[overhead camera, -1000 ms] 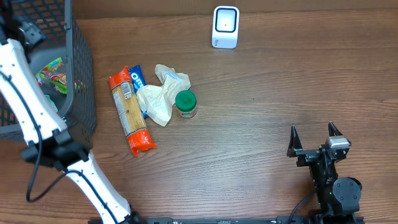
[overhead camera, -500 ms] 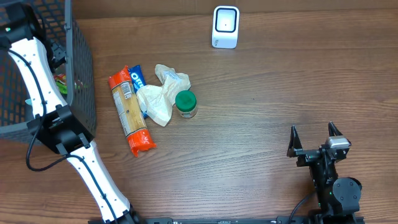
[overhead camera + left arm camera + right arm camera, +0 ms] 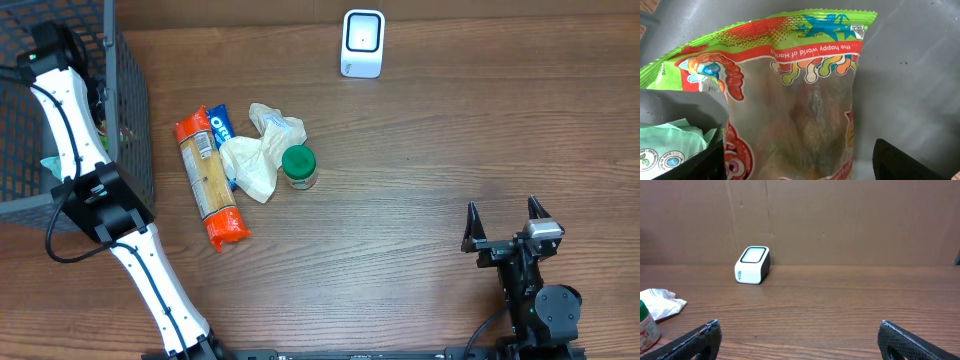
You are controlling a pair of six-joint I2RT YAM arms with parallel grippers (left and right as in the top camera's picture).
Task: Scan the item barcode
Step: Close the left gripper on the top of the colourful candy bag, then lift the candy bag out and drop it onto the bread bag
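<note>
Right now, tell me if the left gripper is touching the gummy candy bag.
Cannot tell. In the left wrist view the open left gripper straddles the gummy candy bag, but no contact or gap shows plainly.

The basket (image 3: 130, 150) stands at the far left edge of the tabletop (image 3: 420, 150). In it lies a gummy bag (image 3: 790, 115) with a pouch (image 3: 670, 145) just beside it, and the left hand (image 3: 800, 169) hangs over the bag, inside the basket. Right of the basket 4 things lie in a cluster: a pasta pack (image 3: 209, 182) nearest the basket, a cookie pack (image 3: 220, 125) against its far right side, a crumpled bag (image 3: 258, 150) partly on the cookie pack, and a jar (image 3: 298, 165) touching that bag's right side. The scanner (image 3: 362, 43) stands at the far edge, right of the cluster and well apart from it. The right hand (image 3: 507, 228) sits at the near right, well apart from everything.
</note>
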